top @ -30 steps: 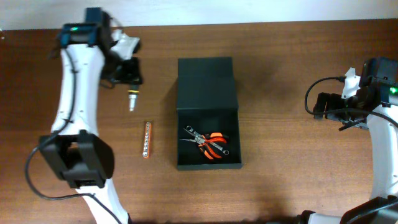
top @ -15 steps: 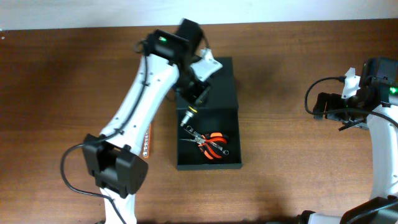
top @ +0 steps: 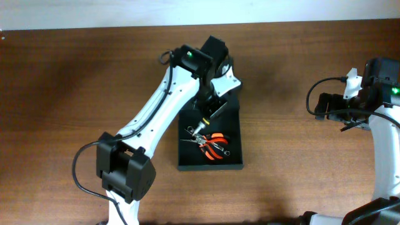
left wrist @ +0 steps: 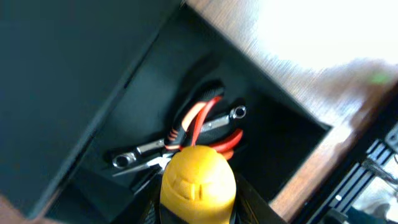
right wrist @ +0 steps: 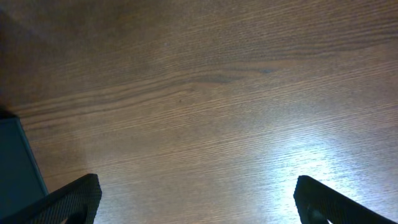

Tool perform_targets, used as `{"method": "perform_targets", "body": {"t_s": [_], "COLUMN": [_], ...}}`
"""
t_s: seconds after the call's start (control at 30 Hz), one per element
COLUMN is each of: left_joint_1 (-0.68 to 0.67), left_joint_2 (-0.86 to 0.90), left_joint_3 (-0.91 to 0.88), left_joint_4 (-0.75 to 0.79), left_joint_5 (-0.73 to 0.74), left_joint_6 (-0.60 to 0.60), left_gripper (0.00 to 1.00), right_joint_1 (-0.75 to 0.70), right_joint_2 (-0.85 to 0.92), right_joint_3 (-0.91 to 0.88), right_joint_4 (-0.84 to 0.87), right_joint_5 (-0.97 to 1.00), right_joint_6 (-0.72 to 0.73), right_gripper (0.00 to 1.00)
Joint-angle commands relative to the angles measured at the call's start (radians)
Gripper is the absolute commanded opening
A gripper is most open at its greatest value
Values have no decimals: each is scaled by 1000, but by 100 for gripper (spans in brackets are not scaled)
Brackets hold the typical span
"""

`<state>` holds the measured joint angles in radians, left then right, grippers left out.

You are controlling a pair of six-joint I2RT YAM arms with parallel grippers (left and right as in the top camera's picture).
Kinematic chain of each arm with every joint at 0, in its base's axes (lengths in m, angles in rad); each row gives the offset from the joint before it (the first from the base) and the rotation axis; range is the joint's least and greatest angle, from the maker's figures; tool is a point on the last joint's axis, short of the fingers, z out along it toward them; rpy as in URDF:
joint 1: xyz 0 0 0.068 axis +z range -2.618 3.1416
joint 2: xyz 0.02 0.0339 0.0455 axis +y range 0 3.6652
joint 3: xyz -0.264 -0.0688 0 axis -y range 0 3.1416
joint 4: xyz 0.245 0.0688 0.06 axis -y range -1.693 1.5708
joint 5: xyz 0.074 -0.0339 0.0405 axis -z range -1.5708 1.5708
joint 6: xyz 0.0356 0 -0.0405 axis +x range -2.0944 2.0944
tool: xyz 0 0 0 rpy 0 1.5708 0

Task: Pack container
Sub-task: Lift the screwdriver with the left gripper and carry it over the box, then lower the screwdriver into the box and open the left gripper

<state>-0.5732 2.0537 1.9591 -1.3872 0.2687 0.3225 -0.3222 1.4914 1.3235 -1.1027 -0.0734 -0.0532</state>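
- Container (top: pixel 210 165): mid-table, open, holding orange pliers (top: pixel 215 145) and a wrench (left wrist: pixel 181 138).
- Left gripper (top: pixel 208 111): above the container, fingers pinching a yellow-capped tool (left wrist: pixel 198 185).
- Right gripper (right wrist: pixel 196 183): fingers spread wide over the table (right wrist: pixel 249 93), well apart from the container.

We see a dark green-black container (top: pixel 209 166), orange-and-black pliers (top: pixel 216 145), a silver wrench (left wrist: pixel 140 149), a glossy yellow tool (left wrist: pixel 198 180), and a brown, wood-grained worktop (top: pixel 300 156).
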Motion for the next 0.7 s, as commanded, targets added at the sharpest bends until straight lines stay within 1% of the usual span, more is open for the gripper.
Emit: {"method": "perform_targets", "body": {"t_s": [0.0, 0.1, 0.2, 0.4, 0.67], "left_joint_1": [-3, -3, -3, -3, -3], "left_joint_2": [19, 22, 26, 28, 29], "left_joint_3": [-85, -143, -195, -286, -333], "left_joint_4": [39, 85, 122, 188, 245], "left_joint_5": [-3, -3, -2, 2, 5], "left_joint_6": [15, 15, -15, -20, -49], "left_gripper": [15, 15, 16, 16, 16], "right_joint_1": [-5, -5, -5, -5, -5], "right_joint_2": [-5, -5, -5, -5, -5], "right_joint_3": [-4, -4, -4, -4, -4], "right_joint_4": [0, 0, 0, 0, 0], "right_joint_5": [-9, -9, -9, -9, -9], "right_joint_6": [1, 1, 1, 1, 1], "right_gripper": [99, 99, 99, 99, 99]}}
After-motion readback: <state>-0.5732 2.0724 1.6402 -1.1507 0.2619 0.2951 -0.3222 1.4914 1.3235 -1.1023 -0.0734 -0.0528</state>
